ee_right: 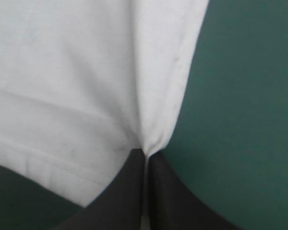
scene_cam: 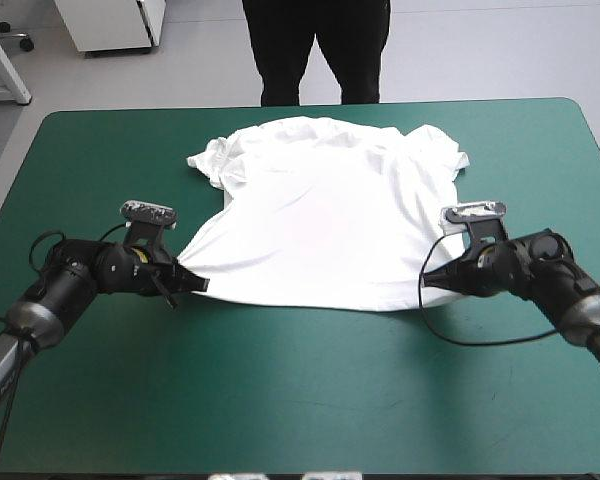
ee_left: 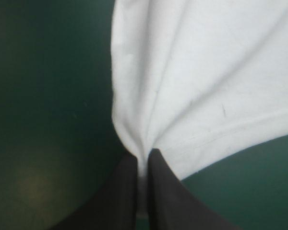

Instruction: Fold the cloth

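**A:** Where is the T-shirt (scene_cam: 325, 215)?

**B:** Spread flat on the bench (scene_cam: 280, 400), centre to far half. Teal-green cover shows all round it. The hem (scene_cam: 310, 300) is on the near side. The sleeves (scene_cam: 208, 160) are bunched at the far-left and far-right corners.

**A:** Left gripper (scene_cam: 195, 285)?

**B:** Grasping the near-left hem corner. In the wrist view the black fingers (ee_left: 120, 201) are nearly together with a strip of white cloth pinched between them. Creases fan out from the pinch.

**A:** Right gripper (scene_cam: 427, 278)?

**B:** Mirror of that: it is clamped on the near-right hem corner. The cloth gathers to a point right at the fingertips, and the hem stitching runs off toward the left.

**A:** Are the corners off the bench?

**B:** Can't tell. Both grippers are just at the shirt's edge, and the hem between them runs in a shallow curve.

**A:** Is the body of the shirt flat?

**B:** Mostly. There are light wrinkles near the far edge.
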{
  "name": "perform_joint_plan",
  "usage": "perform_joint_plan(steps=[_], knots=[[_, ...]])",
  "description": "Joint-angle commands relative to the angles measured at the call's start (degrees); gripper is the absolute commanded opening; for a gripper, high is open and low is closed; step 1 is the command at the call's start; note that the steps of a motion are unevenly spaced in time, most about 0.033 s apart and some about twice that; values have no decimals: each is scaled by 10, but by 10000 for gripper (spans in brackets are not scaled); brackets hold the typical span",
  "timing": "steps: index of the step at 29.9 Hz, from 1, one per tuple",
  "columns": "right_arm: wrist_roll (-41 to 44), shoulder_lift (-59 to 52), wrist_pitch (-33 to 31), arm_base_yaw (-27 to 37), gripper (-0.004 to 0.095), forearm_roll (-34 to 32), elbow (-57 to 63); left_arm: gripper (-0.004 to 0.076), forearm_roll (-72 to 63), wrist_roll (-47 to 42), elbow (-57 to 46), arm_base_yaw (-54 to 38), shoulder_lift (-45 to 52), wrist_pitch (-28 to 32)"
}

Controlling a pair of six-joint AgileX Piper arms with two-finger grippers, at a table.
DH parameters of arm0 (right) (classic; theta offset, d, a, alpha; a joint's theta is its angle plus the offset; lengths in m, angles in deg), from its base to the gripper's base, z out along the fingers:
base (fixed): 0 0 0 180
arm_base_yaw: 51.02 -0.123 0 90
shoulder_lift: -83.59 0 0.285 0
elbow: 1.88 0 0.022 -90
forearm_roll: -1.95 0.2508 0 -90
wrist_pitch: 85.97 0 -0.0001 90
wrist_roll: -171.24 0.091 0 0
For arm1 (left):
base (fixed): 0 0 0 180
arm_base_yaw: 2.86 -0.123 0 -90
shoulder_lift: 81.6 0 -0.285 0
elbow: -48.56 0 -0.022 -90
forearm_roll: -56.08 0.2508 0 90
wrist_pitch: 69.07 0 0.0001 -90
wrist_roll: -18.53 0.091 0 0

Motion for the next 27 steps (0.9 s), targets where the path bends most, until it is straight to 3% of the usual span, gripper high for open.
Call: perform_joint_plan(steps=[1, 14, 21, 27], knots=[[9, -70, 8, 0, -15, 12, 54, -9, -11, -17, -31, 1, 63, -24], [10, -204, -143, 0, -15, 67, 152, -9, -32, -50, -83, 1, 201, -234], [10, -237, -196, 0, -15, 100, 183, -9, -41, -56, -114, 1, 229, -311], [12, -236, -207, 0, -16, 112, 185, -9, -77, -42, -126, 1, 229, -296]])
